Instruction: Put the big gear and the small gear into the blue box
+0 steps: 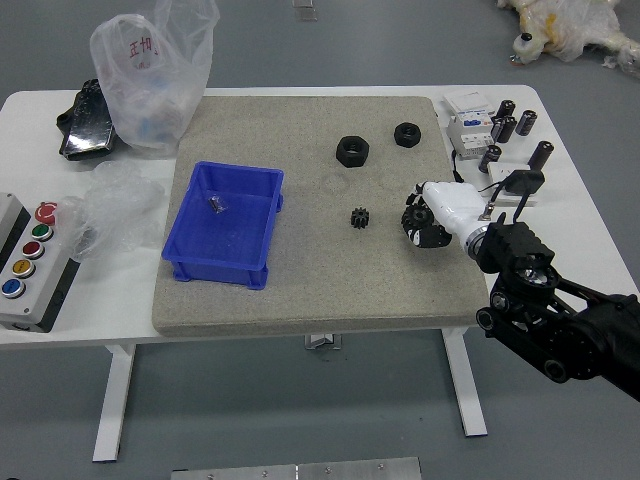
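Dark parts [428, 235] overlap at your right hand [432, 218]; you cannot tell whether it grips. The small gear [360, 218] lies apart.

The right arm [565, 330] is glossy black, built of chunky rounded segments with round, disc-like joint caps and small bright specks, and its robot hand [440, 213] pairs a smooth white shell with black parts.

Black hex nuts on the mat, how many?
2. One nut sits just beyond the small gear; the other nut is to its right and slightly farther back. Any under the right hand would be hidden.
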